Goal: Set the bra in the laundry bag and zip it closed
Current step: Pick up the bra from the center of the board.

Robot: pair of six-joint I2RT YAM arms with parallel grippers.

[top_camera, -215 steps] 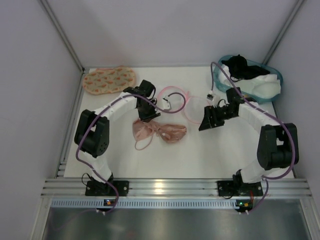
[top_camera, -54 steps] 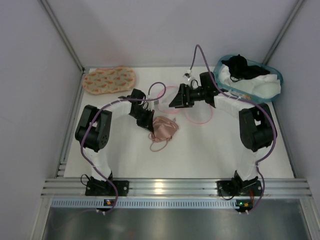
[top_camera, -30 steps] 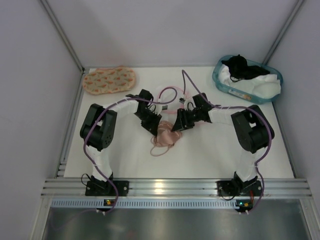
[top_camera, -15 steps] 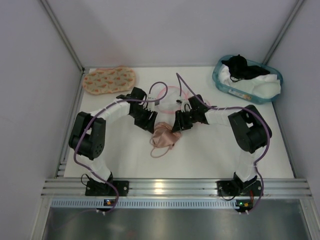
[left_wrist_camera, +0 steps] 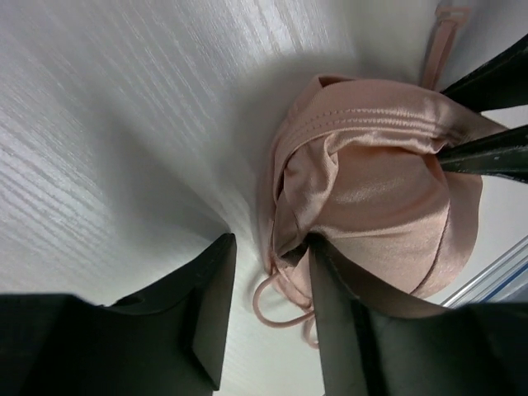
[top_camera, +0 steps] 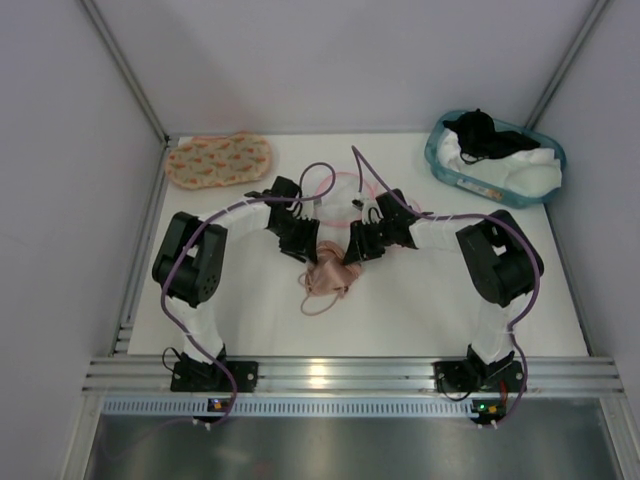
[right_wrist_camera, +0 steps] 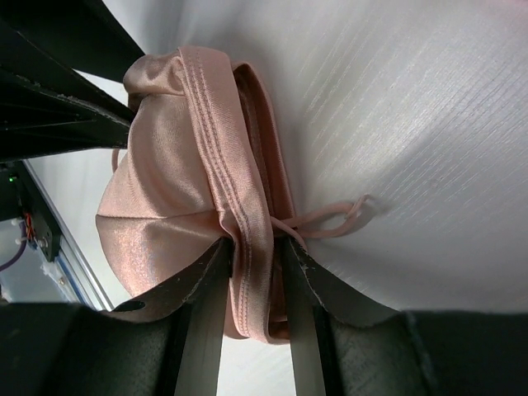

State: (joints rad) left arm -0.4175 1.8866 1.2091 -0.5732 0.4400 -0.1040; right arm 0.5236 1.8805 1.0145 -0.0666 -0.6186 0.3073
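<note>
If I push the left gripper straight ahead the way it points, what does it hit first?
The bra: its bunched pink fabric lies directly ahead of the left gripper, touching one finger. Beyond it, probably, is the right gripper, which pinches the same bundle.

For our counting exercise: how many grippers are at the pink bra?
2. The left gripper straddles the bra's folded edge, jaws apart; the right gripper pinches its seamed band.

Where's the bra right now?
In the top view the bra lies bunched at the middle of the table, between the left gripper and the right gripper, whose jaws pinch its folded edge.
</note>
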